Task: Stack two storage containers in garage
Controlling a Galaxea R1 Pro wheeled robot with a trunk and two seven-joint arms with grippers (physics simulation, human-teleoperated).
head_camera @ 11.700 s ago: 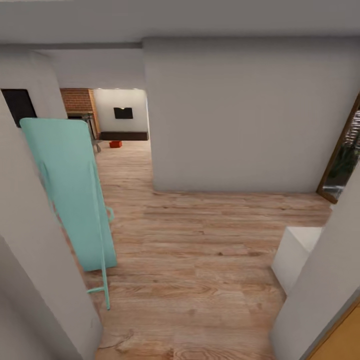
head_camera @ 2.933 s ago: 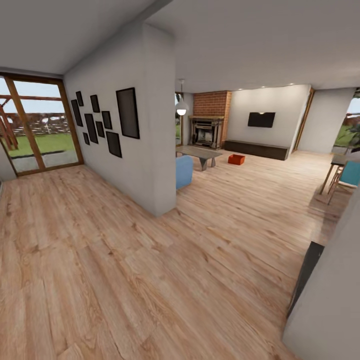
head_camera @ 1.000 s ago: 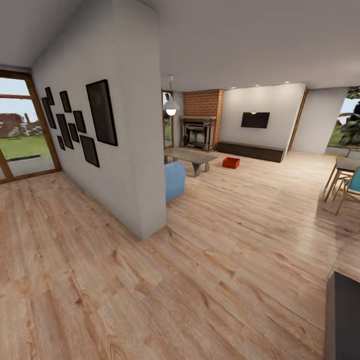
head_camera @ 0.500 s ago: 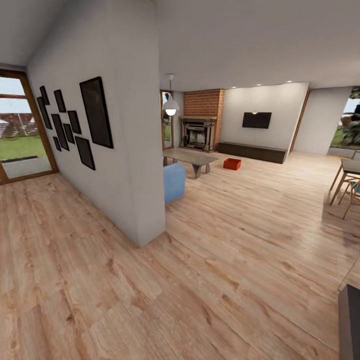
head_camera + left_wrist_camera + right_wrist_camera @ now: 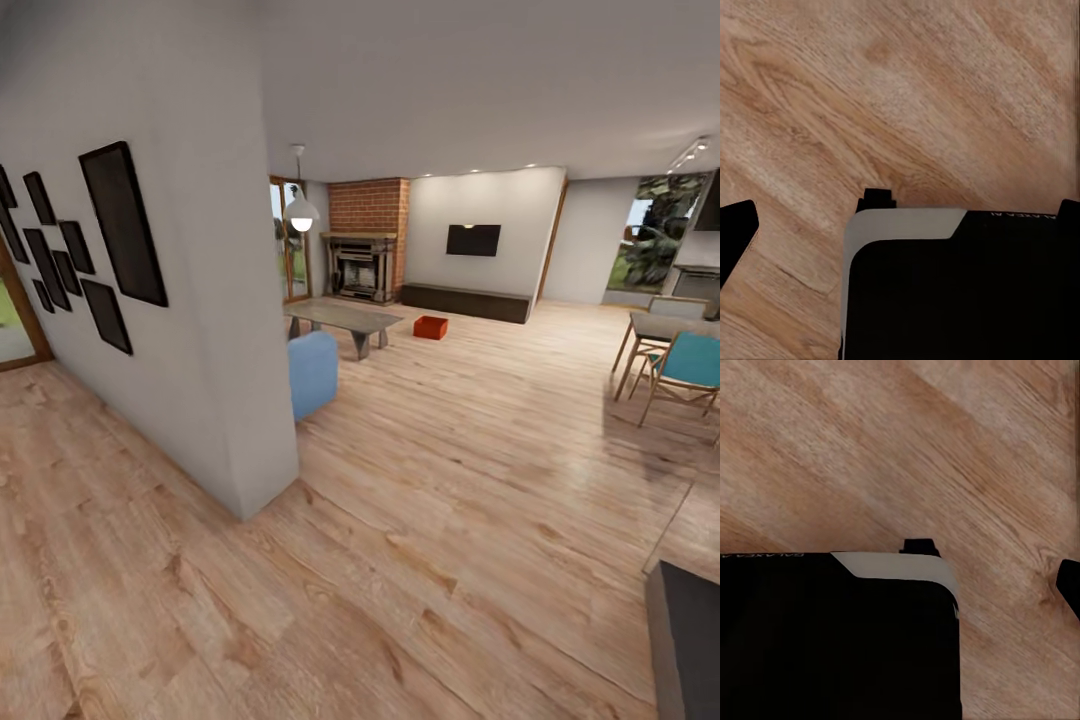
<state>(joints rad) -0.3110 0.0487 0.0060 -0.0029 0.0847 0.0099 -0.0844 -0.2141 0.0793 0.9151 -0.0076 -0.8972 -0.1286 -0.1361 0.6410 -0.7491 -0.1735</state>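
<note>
One orange-red storage container (image 5: 431, 327) sits on the light wood planks of the living room, far ahead, just right of the glass-topped table (image 5: 340, 317) and in front of the low dark bench under the TV. The garage is out of view. In the left wrist view my left gripper (image 5: 900, 229) hangs above the planks with its black fingertips (image 5: 736, 229) wide apart and nothing between them. My right gripper (image 5: 900, 585) also points down over the wood, one fingertip (image 5: 1069, 583) at the picture's edge, holding nothing. Both hang over the robot's black base.
A white partition wall (image 5: 200, 330) with black picture frames juts in close on the left, a blue sofa (image 5: 313, 372) just past its corner. A dining table and teal chair (image 5: 688, 365) stand at the right. A dark block (image 5: 690, 640) sits at the near right. Open plank floor leads ahead.
The whole picture has shifted left and the partition corner looms nearer, so the camera has advanced and turned. The container rests in the same spot by the table.
</note>
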